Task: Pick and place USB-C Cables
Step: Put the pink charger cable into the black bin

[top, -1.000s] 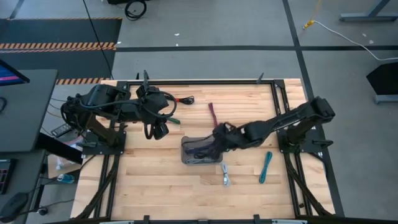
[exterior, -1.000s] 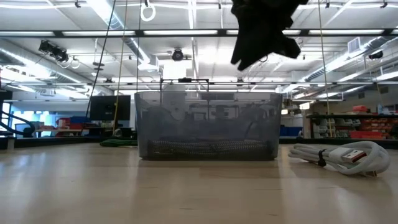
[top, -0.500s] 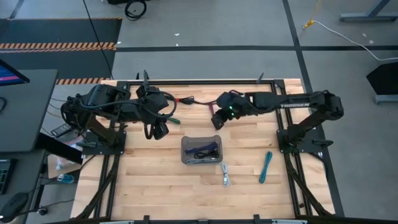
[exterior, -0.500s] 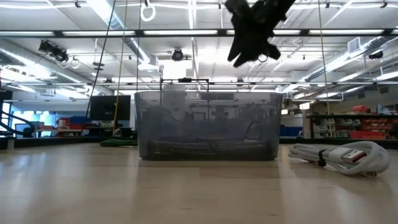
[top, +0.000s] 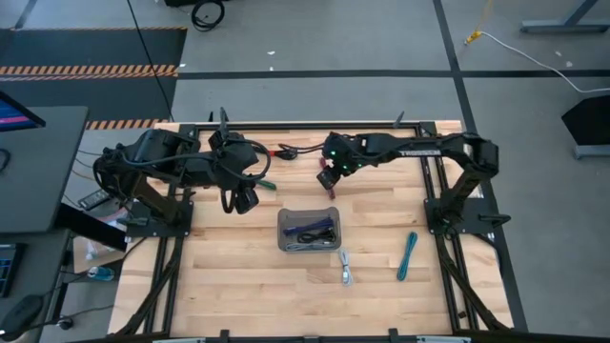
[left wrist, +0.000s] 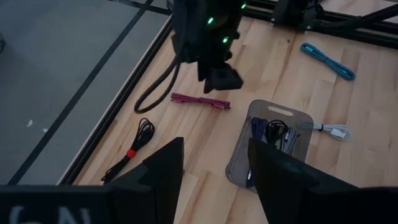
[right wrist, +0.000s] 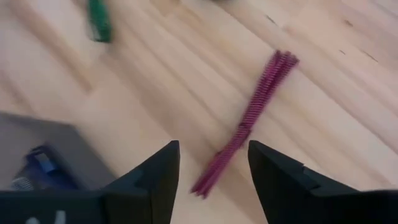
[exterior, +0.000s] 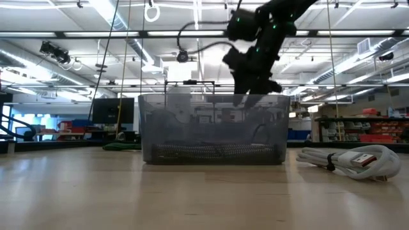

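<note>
A maroon USB-C cable (right wrist: 245,127) lies flat on the wooden table near its far edge. My right gripper (right wrist: 214,186) hangs open just above it, touching nothing; in the left wrist view the same right gripper (left wrist: 221,74) stands over the maroon cable (left wrist: 200,100). The translucent grey tray (top: 309,230) mid-table holds purple, black and grey cables. On the table lie a black-red cable (top: 284,151), a green one (top: 267,183), a white one (top: 344,267) and a teal one (top: 408,255). My left gripper (left wrist: 214,180) waits open, raised at the left.
A black frame rail (top: 305,125) runs along the table's far edge, close behind the right gripper. The tray (exterior: 213,128) stands between the near edge and the right gripper. Bare wood lies left of the tray and along the near edge.
My right gripper has swung from above the tray toward the table's far edge and stands over the maroon cable. The left arm has kept still, and the cables on the table have stayed where they were.
</note>
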Available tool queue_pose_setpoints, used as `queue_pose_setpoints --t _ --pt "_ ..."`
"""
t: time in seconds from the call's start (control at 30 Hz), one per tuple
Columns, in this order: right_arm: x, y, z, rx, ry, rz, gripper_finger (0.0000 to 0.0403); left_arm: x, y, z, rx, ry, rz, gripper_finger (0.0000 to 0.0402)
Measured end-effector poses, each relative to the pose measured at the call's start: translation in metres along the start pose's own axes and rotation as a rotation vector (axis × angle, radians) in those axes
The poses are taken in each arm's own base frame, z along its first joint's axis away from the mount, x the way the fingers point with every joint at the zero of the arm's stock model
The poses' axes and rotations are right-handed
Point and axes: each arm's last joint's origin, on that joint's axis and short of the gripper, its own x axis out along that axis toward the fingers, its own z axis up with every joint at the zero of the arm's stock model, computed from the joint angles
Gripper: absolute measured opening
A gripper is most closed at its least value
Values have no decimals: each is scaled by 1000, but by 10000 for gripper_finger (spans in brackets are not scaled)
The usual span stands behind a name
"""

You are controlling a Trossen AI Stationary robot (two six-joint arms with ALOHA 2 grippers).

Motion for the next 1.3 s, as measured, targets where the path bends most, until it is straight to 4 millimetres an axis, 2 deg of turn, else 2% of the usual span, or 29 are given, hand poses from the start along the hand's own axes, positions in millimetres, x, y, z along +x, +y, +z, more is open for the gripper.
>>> queue_pose_setpoints --t 0.23,0.5,0.83,1.07,1.17,1.3 --pt "38 -11 -1 24 108 -31 200 0 0 0 0 0 0 185" --pt "65 -11 -6 24 165 -33 200 0 0 0 0 0 0 185" --pt "78 -13 -6 6 170 -22 200 0 0 0 -1 -2 -1 185" --pt "78 -18 -5 2 180 -42 197 0 0 0 -2 -3 -1 185" --pt "79 -21 -6 5 203 -57 174 0 0 0 -2 -3 -1 185" --pt "82 -24 -8 9 225 -79 99 0 0 0 -2 -4 -2 185"
